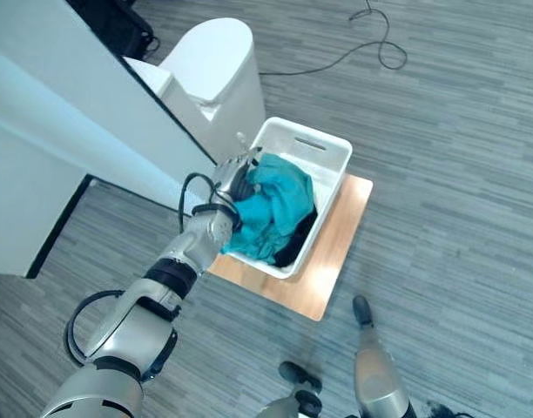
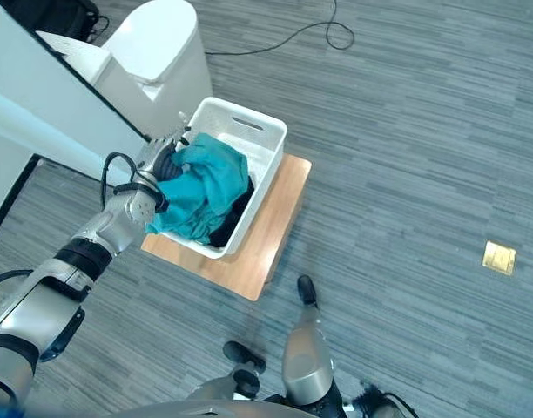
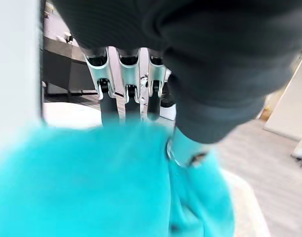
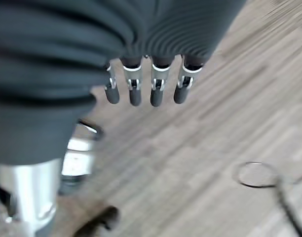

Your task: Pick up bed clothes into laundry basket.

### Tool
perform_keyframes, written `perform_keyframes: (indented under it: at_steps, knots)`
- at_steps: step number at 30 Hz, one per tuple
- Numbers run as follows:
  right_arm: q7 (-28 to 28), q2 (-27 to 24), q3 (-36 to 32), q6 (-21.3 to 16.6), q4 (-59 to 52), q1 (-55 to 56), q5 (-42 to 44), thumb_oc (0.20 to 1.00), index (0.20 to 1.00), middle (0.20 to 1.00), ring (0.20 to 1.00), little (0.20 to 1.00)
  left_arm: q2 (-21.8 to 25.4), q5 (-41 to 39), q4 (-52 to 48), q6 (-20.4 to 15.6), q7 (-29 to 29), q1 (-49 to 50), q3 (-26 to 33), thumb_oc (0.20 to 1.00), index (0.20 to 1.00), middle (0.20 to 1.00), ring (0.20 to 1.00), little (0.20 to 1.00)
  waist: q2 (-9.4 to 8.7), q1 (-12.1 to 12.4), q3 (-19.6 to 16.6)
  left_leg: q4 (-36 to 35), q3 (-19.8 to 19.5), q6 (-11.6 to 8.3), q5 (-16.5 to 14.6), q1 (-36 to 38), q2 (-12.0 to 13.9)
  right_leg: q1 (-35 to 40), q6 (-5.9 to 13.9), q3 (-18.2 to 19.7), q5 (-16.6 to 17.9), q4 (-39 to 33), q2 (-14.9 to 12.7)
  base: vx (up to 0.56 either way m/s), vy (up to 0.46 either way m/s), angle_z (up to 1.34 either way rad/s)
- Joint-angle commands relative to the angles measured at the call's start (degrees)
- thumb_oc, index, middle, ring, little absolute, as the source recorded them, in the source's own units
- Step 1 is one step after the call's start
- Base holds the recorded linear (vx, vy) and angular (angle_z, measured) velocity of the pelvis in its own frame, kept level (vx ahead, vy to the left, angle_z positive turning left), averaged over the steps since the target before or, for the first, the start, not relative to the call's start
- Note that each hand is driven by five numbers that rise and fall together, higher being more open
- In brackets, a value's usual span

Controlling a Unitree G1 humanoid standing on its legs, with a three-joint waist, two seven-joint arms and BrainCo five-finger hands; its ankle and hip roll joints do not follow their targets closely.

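Lying bunched in the white laundry basket (image 1: 332,157), heaped over its near rim: one teal garment (image 1: 275,207), with one dark cloth (image 1: 300,239) showing beneath. Probably handling soft, light and floppy; best gathering a thick fold at the crest. Resting on the teal heap's left side, left robot hand (image 1: 236,181), fingers straight. Hanging over bare floor (image 4: 205,163), right robot hand (image 4: 146,89), fingers relaxed, holding nothing. Sitting under the basket, one small wooden table (image 1: 323,270).
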Motion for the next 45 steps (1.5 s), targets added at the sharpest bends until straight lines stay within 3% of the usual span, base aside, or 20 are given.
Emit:
perform_keyframes:
  at_steps: [1, 6, 9, 11, 13, 15, 18, 21, 23, 24, 26, 28, 29, 31, 33, 35, 36, 38, 41, 45]
  knots:
    - [-3.04, -2.41, -0.65, 0.37, -0.71, -1.82, 2.44, 1.0, 1.0, 1.0, 1.0, 1.0, 3.18, -6.67, -2.45, -2.22, 2.47, -2.49, 6.9, 1.0, 1.0, 1.0, 1.0, 1.0, -4.21, 1.53, -5.73, 0.73, -3.47, -4.92, -2.18, 2.32, 6.65, 3.14, 5.68, -4.04, -7.66, 0.84, -4.77, 0.03, -0.02, 0.0]
    - [-4.81, -6.27, -1.42, 0.78, -7.96, -9.82, 4.68, 1.0, 1.0, 1.0, 1.0, 1.0, -1.39, -23.35, -12.19, -6.48, 2.74, 5.62, 15.84, 1.0, 1.0, 1.0, 1.0, 1.0, -6.18, 4.6, -7.77, 0.73, -3.65, -4.15, -1.55, 4.14, 6.72, 6.03, 4.72, -5.34, -6.94, 0.79, -4.02, 0.01, -0.062, 0.01]
    - [-8.24, -13.72, -3.93, -0.69, -24.79, -16.45, 4.55, 1.0, 1.0, 1.0, 1.0, 1.0, -4.13, -38.13, -27.9, -14.04, 1.48, 14.85, 22.34, 1.0, 1.0, 1.0, 1.0, 1.0, -8.64, 8.68, -9.84, 0.73, -6.01, -4.11, -2.18, 5.25, 6.86, 8.61, 4.31, -6.76, -7.26, 0.79, -3.66, 0.03, -0.026, 0.28]
    - [-8.79, -15.2, -5.59, -1.03, -30.12, -16.36, 5.04, 1.0, 1.0, 1.0, 1.0, 1.0, -4.65, -40.66, -31.29, -14.98, 0.71, 17.5, 24.07, 1.0, 1.0, 1.0, 1.0, 1.0, -9.04, 9.23, -10.33, 0.73, -6.71, -4.06, -2.32, 5.31, 7.01, 9.2, 4.27, -7.29, -7.47, 0.79, -3.62, 0.01, -0.005, 0.35]
    - [-7.59, -10.15, -9.91, -3.85, -55.53, -0.99, -0.92, 1.0, 1.0, 1.0, 1.0, 1.0, -4.23, -40.43, -41.61, -15.51, 0.48, 30.66, 32.31, 1.0, 1.0, 1.0, 1.0, 1.0, -9.59, 8.5, -10.74, 0.73, -7.08, -3.87, -2.51, 5.72, 7.1, 9.88, 4.31, -7.51, -7.48, 0.8, -3.52, 0.0, 0.062, 0.33]
    - [-5.18, -6.73, -12.02, -11.05, -67.64, 7.79, -0.92, 1.0, 1.0, 1.0, 1.0, 1.0, -4.34, -41.19, -47.12, -17.46, -1.87, 42.7, 38.45, 1.0, 1.0, 1.0, 1.0, 1.0, -9.97, 8.98, -9.85, 0.73, -8.36, -3.11, -3.29, 5.86, 6.82, 10.29, 4.03, -8.12, -7.5, 3.71, -3.38, -0.05, 0.099, 0.26]
    - [-4.19, -5.81, -11.66, -13.65, -73.1, 6.54, 0.26, 1.0, 1.0, 1.0, 1.0, 1.0, -5.3, -42.28, -47.3, -17.22, -4.3, 49.18, 39.82, 1.0, 1.0, 1.0, 1.0, 1.0, -10.32, 10.81, -8.62, 0.73, -10.02, -2.74, -3.45, 5.44, 7.12, 8.2, 4.17, -8.62, -9.11, 10.2, -3.51, -0.09, 0.014, 0.33]
    - [-5.48, -4.76, -11.17, -15.37, -79.07, 0.47, 1.34, 1.0, 1.0, 1.0, 1.0, 1.0, -6.74, -44.68, -42.58, -16.59, -4.25, 52.03, 38.67, 1.0, 1.0, 1.0, 1.0, 1.0, -9.37, 12.56, -6.61, 0.73, -17.92, -1.71, -3.04, 1.17, 7.41, 5.23, 4.08, 6.13, -16.21, 19.23, 2.04, -0.16, -0.001, 1.5]
    - [-7.31, -5.34, -10.23, -15.15, -82.15, -4.59, 0.41, 1.0, 1.0, 1.0, 1.0, 1.0, -7.71, -47.88, -41.64, -15.89, -5.28, 54.08, 37.39, 1.0, 1.0, 1.0, 1.0, 1.0, -8.82, 14.44, -5.44, 0.73, -25.46, -1.08, -2.61, -1.7, 5.65, 7.7, 1.45, 16.47, -21.62, 20.94, 4.51, -0.09, -0.096, 2.06]
    - [-7.3, -5.19, -9.23, -15.2, -83.11, -7.03, 0.83, 1.0, 1.0, 1.0, 1.0, 1.0, -7.66, -48.65, -41.29, -15.74, -5.2, 55.0, 37.55, 1.0, 1.0, 1.0, 1.0, 1.0, -9.2, 15.29, -5.28, 0.73, -27.47, -1.12, -2.47, -2.83, 5.06, 9.49, 0.27, 18.17, -21.89, 17.67, 4.86, -0.12, -0.221, 2.23]
    - [-7.15, -5.18, -7.09, -14.89, -83.06, -12.88, 1.57, 1.0, 1.0, 1.0, 1.0, 1.0, -8.5, -51.09, -40.7, -15.53, -5.43, 56.46, 38.62, 1.0, 1.0, 1.0, 1.0, 1.0, -9.6, 18.1, -5.57, 0.73, -27.9, -1.96, -1.08, -3.76, 5.09, 13.01, -0.27, 15.15, -21.13, 10.94, 2.89, -0.14, -0.278, 2.78]
    - [-6.75, -6.52, -3.73, -15.2, -82.57, -18.69, 1.96, 1.0, 1.0, 1.0, 1.0, 1.0, -11.67, -57.57, -39.85, -15.08, -7.25, 59.28, 39.59, 1.0, 1.0, 1.0, 1.0, 1.0, -8.39, 23.06, -2.79, 1.28, -30.23, -5.31, 3.21, -10.01, 6.52, 18.09, -1.29, 13.79, -21.53, 0.79, 4.63, -0.29, -0.367, 1.93]
    - [-6.78, -6.56, -3.68, -15.26, -82.47, -18.85, 1.96, 1.0, 1.0, 1.0, 1.0, 1.0, -11.73, -57.58, -39.86, -15.07, -7.27, 59.22, 39.65, 1.0, 1.0, 1.0, 1.0, 1.0, -8.16, 22.97, -2.8, 1.17, -30.37, -5.34, 3.53, -10.22, 6.73, 17.89, -1.36, 13.76, -21.29, 0.79, 4.9, -0.5, -0.164, 1.56]
    - [-6.93, -9.24, -3.45, -15.11, -82.53, -19.63, 1.43, 1.0, 1.0, 1.0, 1.0, 1.0, -14.06, -60.74, -39.3, -15.73, -8.73, 58.74, 39.48, 1.0, 1.0, 1.0, 1.0, 1.0, -7.93, 20.18, 0.7, 3.14, -14.96, -3.74, 1.31, -10.25, 11.11, 15.56, -0.89, 5.22, -18.88, 0.79, 2.22, -0.65, -0.046, 1.97]
    - [-7.4, -9.35, -3.22, -14.47, -83.17, -20.09, 2.65, 1.0, 1.0, 1.0, 1.0, 1.0, -14.02, -63.07, -38.19, -15.25, -9.42, 58.26, 38.56, 1.0, 1.0, 1.0, 1.0, 1.0, -8.31, 18.08, 1.4, 10.0, -6.6, -3.44, 0.72, -8.18, 13.4, 13.63, -1.24, -0.04, -16.24, 0.79, 1.04, -0.44, -0.065, 1.27]
    - [-7.61, -9.36, -3.53, -13.97, -83.56, -19.97, 2.98, 1.0, 1.0, 1.0, 1.0, 1.0, -13.67, -63.15, -37.63, -14.91, -9.8, 58.07, 38.25, 1.0, 1.0, 1.0, 1.0, 1.0, -8.55, 17.28, 1.28, 14.85, -5.64, -3.66, -0.51, -8.24, 14.54, 13.16, -1.71, -2.41, -15.38, 0.79, 0.59, -0.25, -0.1, 1.25]
    - [-7.14, -9.48, -4.01, -13.85, -83.92, -19.73, 3.43, 1.0, 1.0, 1.0, 1.0, 1.0, -13.32, -63.58, -37.03, -14.1, -10.69, 57.53, 37.42, 1.0, 1.0, 1.0, 1.0, 1.0, -8.75, 16.13, 0.29, 21.7, -4.98, -4.8, -4.59, -6.05, 16.44, 12.92, -2.07, -6.62, -15.47, 0.79, -0.65, -0.3, -0.102, 0.95]
    - [-6.5, -9.57, -3.91, -13.67, -84.06, -19.68, 3.79, 1.0, 1.0, 1.0, 1.0, 1.0, -13.48, -64.42, -36.51, -13.55, -10.76, 57.1, 36.91, 1.0, 1.0, 1.0, 1.0, 1.0, -8.1, 15.01, -0.77, 23.09, -2.98, -5.27, -5.18, -1.52, 20.13, 12.45, -2.32, -11.69, -14.23, 0.85, -2.27, -0.24, 0.055, 1.03]
    - [-6.08, -9.9, -3.05, -12.84, -82.94, -19.54, 3.73, 1.0, 1.0, 1.0, 1.0, 1.0, -12.79, -65.04, -35.39, -12.45, -10.29, 56.5, 36.2, 1.0, 1.0, 1.0, 1.0, 1.0, -6.48, 13.29, -2.3, 17.32, -1.88, -7.42, -2.58, 7.72, 23.6, 12.31, -1.52, -16.95, -11.73, 1.51, -4.77, -0.15, 0.247, 1.42]
    - [-6.15, -10.53, -3.63, -12.01, -82.89, -19.88, 3.05, 1.0, 1.0, 1.0, 1.0, 1.0, -11.13, -64.45, -35.43, -11.2, -10.4, 54.73, 35.97, 1.0, 1.0, 1.0, 1.0, 1.0, -4.53, 13.13, -4.38, 5.82, -3.04, -9.44, 0.29, 11.12, 22.01, 11.26, 0.89, -21.91, -7.75, 2.13, -9.78, -0.13, 0.269, 1.03]
